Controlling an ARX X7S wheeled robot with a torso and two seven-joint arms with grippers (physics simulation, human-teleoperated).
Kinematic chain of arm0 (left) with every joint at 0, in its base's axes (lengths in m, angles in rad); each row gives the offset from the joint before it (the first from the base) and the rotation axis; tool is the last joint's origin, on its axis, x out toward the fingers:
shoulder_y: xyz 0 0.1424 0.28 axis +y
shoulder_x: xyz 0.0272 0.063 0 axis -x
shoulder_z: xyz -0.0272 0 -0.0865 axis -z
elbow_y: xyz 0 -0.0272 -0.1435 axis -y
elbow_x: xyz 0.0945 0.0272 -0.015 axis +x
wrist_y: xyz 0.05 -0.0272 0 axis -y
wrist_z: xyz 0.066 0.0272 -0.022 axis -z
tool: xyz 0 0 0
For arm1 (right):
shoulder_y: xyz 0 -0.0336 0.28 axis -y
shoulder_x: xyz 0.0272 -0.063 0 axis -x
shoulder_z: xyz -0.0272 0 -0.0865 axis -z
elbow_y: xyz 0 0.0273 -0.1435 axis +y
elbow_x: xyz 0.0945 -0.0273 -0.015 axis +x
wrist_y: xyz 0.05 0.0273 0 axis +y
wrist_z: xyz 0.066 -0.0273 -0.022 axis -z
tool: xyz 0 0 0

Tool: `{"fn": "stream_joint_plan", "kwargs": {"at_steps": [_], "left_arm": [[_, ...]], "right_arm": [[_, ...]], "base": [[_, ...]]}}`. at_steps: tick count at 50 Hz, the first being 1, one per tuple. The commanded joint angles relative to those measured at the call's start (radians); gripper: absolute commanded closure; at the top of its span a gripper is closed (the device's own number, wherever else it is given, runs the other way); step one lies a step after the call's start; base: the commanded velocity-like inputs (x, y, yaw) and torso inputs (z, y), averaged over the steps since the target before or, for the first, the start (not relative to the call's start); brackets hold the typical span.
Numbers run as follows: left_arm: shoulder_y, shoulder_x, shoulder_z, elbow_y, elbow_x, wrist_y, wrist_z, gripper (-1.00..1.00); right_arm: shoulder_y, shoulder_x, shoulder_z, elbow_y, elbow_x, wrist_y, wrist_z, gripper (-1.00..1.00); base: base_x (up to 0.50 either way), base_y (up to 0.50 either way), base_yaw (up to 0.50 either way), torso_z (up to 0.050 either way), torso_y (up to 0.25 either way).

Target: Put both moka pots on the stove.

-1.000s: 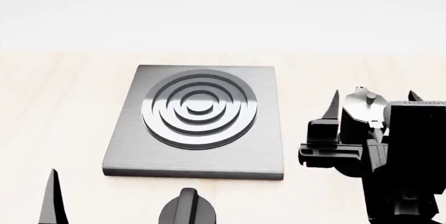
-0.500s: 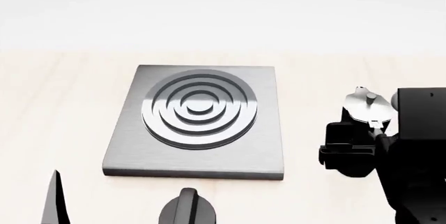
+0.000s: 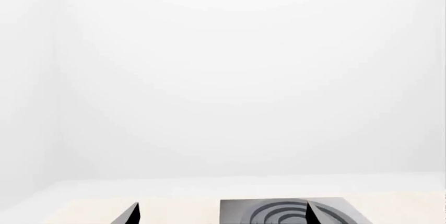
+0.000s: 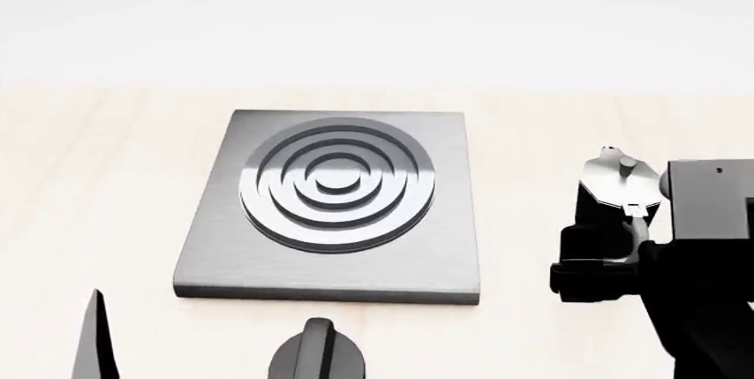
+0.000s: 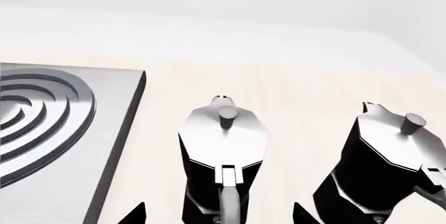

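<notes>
Head, left wrist and right wrist views. We see the stove [image 4: 330,207] lying flat on the pale table [image 4: 94,176], its ringed burner bare. The right gripper [image 5: 219,211] has its fingers apart: in the right wrist view the two dark fingertips [image 5: 135,214] show on either side of the nearer moka pot [image 5: 223,156], which stands upright between them, lid and knob toward the camera and handle facing the gripper. We cannot tell whether either finger touches the pot. The second moka pot [image 5: 383,166] stands upright just beside the first, outside the gripper's span on the side away from the stove. The stove's edge lies near the gripper on its other side. In the head view the right arm covers most of the pot, leaving its silvery lid, part of its black body and its handle in sight. The left gripper [image 3: 221,214] is spread too, its tips well separated and holding nothing; the stove lies ahead of it. A black round knob [image 4: 316,352] sits near the stove's near edge.
</notes>
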Motion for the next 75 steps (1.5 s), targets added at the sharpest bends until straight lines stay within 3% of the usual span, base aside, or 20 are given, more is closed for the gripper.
{"fn": "stream_joint_plan", "kwargs": {"at_steps": [1, 45, 68, 69, 75], "left_arm": [[-0.002, -0.001, 0.008, -0.006, 0.003, 0.004, -0.001, -1.00], [-0.008, -0.010, 0.018, -0.013, -0.002, 0.009, -0.009, -1.00], [-0.010, -0.014, 0.024, -0.016, -0.004, 0.011, -0.015, -1.00], [-0.010, -0.014, 0.025, -0.018, -0.003, 0.012, -0.014, -1.00], [-0.011, -0.015, 0.028, -0.020, -0.003, 0.013, -0.015, -1.00]], "right_arm": [[0.016, -0.006, -0.035, 0.086, -0.025, -0.022, -0.029, -1.00], [0.090, -0.072, -0.119, 0.394, -0.119, -0.178, -0.104, -1.00], [0.091, -0.076, -0.121, 0.416, -0.126, -0.206, -0.104, -1.00], [0.090, -0.076, -0.121, 0.413, -0.127, -0.207, -0.101, 1.00], [0.086, -0.074, -0.122, 0.399, -0.124, -0.206, -0.103, 1.00]], "base": [[0.00, 0.00, 0.00, 0.000, 0.000], [0.00, 0.00, 0.00, 0.000, 0.000], [0.00, 0.00, 0.00, 0.000, 0.000], [0.00, 0.00, 0.00, 0.000, 0.000], [0.00, 0.00, 0.00, 0.000, 0.000]]}}
